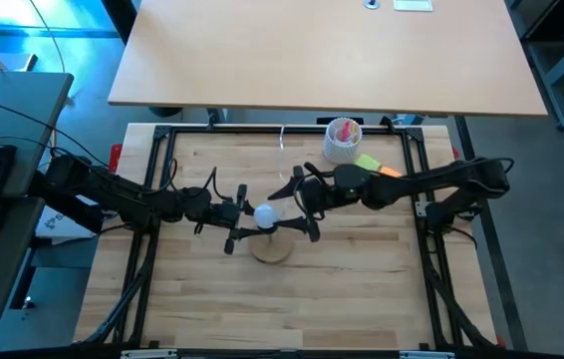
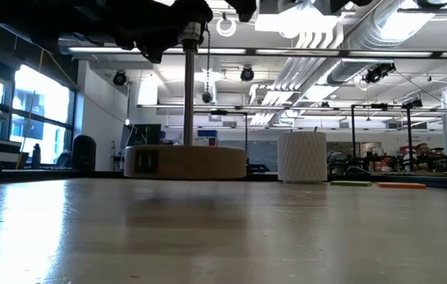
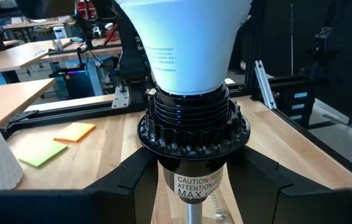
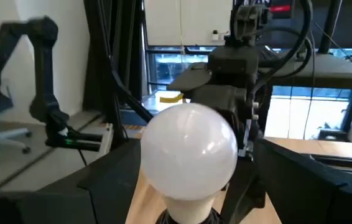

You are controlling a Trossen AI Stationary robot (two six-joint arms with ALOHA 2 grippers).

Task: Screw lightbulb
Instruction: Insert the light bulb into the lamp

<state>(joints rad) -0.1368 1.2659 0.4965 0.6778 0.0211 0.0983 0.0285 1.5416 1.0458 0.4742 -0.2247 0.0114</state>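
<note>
Lightbulb (image 1: 263, 212), seated in a black socket (image 3: 194, 127) atop the pole of a wooden disc stand (image 1: 273, 247) at mid-desk (image 1: 362, 289). Left claw (image 1: 247, 221) grips the socket. Right claw (image 1: 297, 209), fingers apart, flanks the bulb without visible contact.

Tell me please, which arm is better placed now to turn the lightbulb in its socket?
Probably the right. Its pincer stands open on both sides of the lightbulb, level with the white globe. The left pincer sits lower, either side of the black socket, better placed to steady it.
</note>
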